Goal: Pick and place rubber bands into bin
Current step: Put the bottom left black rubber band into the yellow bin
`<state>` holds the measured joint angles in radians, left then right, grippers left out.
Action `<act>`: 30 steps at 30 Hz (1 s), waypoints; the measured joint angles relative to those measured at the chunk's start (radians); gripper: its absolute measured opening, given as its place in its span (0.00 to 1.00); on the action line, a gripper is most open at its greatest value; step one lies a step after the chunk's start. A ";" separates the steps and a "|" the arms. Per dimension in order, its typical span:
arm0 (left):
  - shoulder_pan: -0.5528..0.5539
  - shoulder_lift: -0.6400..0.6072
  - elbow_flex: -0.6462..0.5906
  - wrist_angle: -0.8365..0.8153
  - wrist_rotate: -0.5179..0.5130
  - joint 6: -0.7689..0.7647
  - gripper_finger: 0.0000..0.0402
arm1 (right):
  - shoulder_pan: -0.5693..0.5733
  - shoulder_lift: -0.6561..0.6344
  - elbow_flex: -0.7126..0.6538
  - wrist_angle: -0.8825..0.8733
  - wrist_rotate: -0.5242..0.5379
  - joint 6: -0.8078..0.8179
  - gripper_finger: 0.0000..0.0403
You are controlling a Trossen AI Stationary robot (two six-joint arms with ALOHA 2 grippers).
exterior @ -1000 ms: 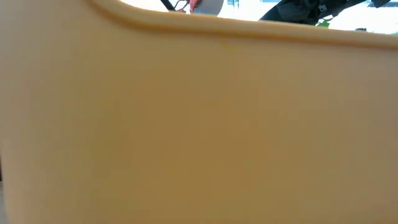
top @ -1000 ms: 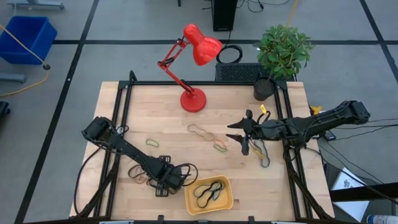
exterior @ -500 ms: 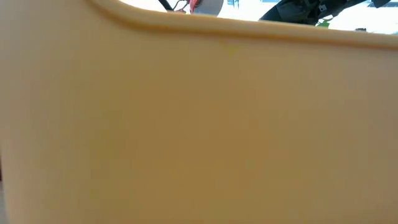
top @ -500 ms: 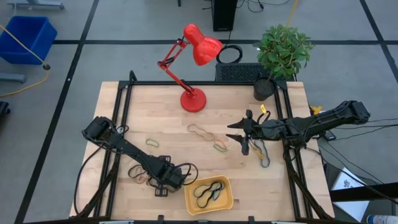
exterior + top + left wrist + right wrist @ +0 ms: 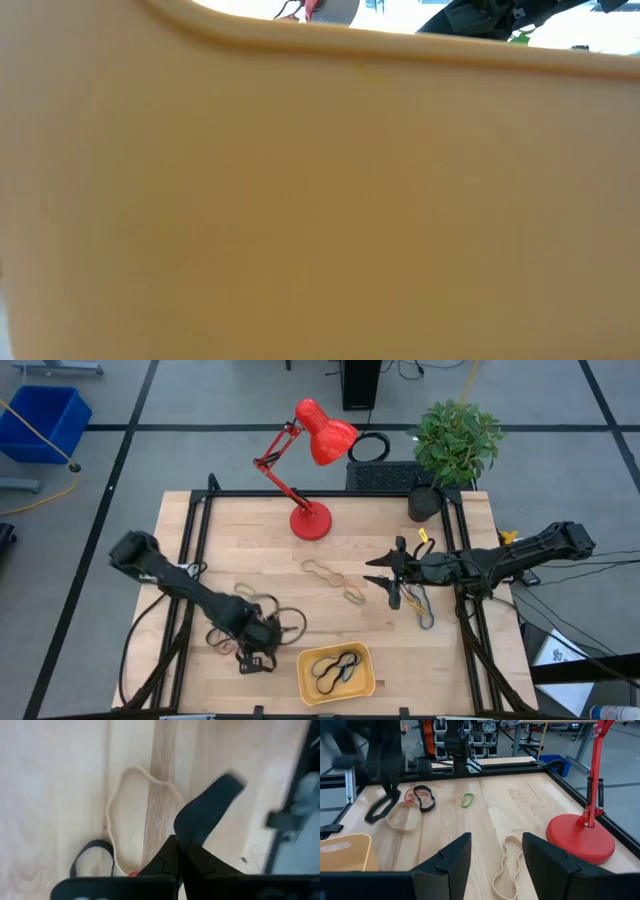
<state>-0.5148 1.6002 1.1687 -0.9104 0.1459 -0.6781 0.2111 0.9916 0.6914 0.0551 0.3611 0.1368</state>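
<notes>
High view: yellow-orange bin [image 5: 336, 672] at counter [image 5: 260, 540] front edge, long axis left-right, black rubber bands [image 5: 337, 665] inside. Left pincer [image 5: 283, 628] shut on dark band [image 5: 272, 610], up-left of bin.

Low view: bin wall [image 5: 320, 200] fills frame.

Left wrist view: tan loop [image 5: 137, 805] beyond closed fingertips [image 5: 207, 815].

Right wrist view: right pincer [image 5: 495, 857] wide, tan band [image 5: 506, 867] between fingers, pointing away.

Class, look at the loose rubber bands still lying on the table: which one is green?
The small green band, alone on bare wood beyond the long tan band. The other loose bands are tan, black, reddish, blue or yellow.
</notes>
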 joint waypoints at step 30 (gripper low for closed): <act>0.071 -0.333 0.000 0.933 -0.321 0.359 0.02 | 0.000 0.000 0.000 0.002 0.000 0.000 0.43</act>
<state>-0.4442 1.2669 1.1690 0.0226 -0.1749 -0.3187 0.2111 0.9915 0.6914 0.0568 0.3611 0.1371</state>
